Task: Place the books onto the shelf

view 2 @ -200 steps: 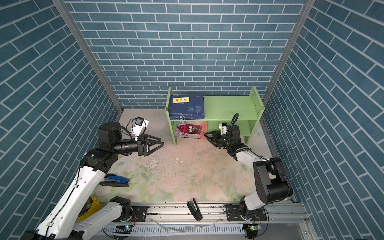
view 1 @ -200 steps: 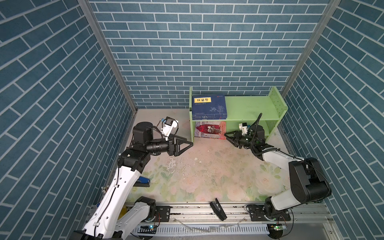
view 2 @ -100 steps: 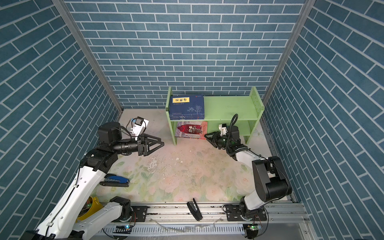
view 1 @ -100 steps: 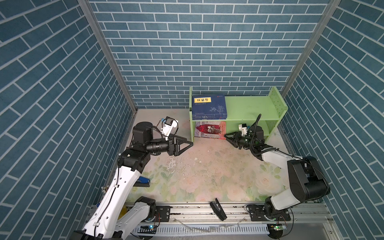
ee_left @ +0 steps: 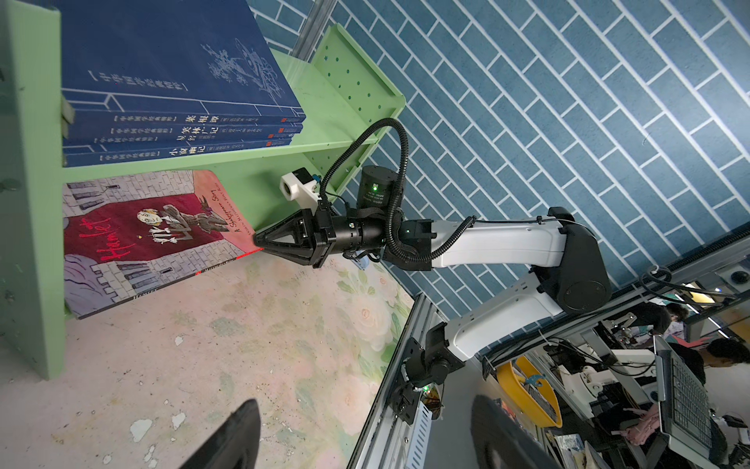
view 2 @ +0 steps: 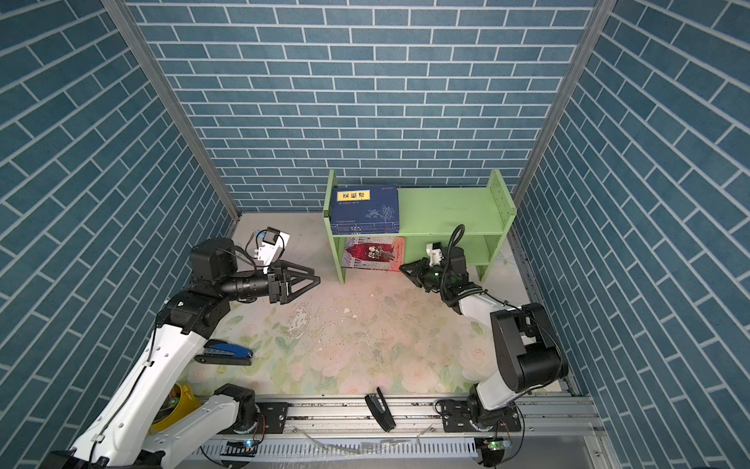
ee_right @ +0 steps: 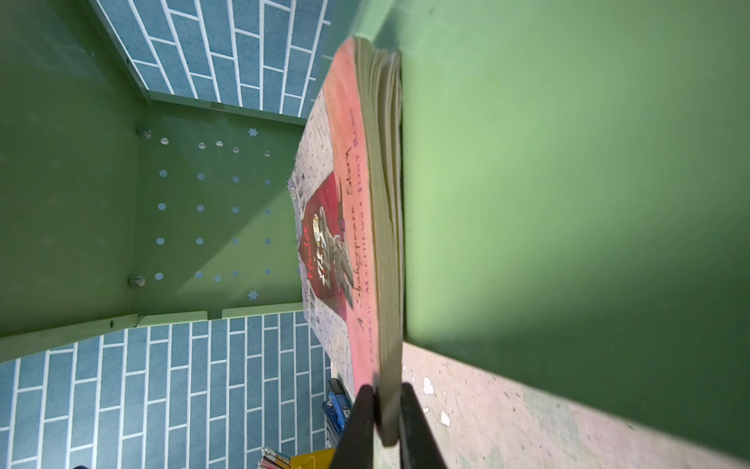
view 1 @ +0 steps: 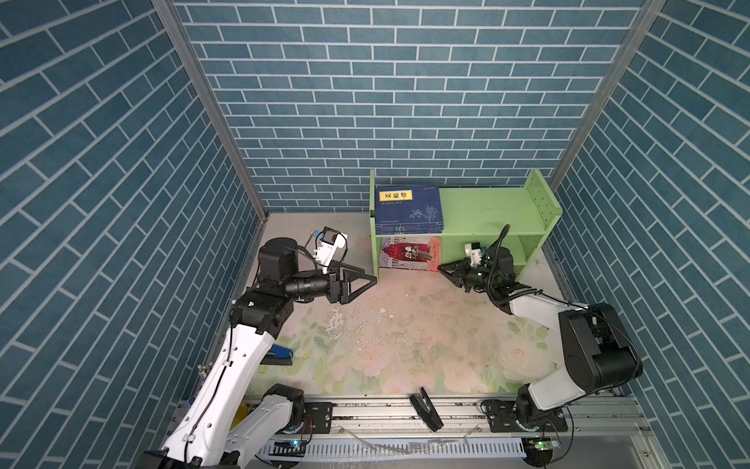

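Corner grip only: right gripper (ee_right: 385,410) is clamped on one corner of the red book (ee_left: 154,235), which lies partly in the lower tier of the shelf (view 1: 495,211), front edge sticking out

Watch it: you've got a thin paperback by a corner, so a push could buckle it or let it swivel out of the jaws, and it may jam on the end panel. The left gripper (view 1: 371,280) is wide open and empty, just off the shelf's left end. Count: 4 blue books (view 1: 408,203) stacked on the upper tier, 1 red book, 1 shelf, 2 staplers (view 2: 225,352), 2 grippers
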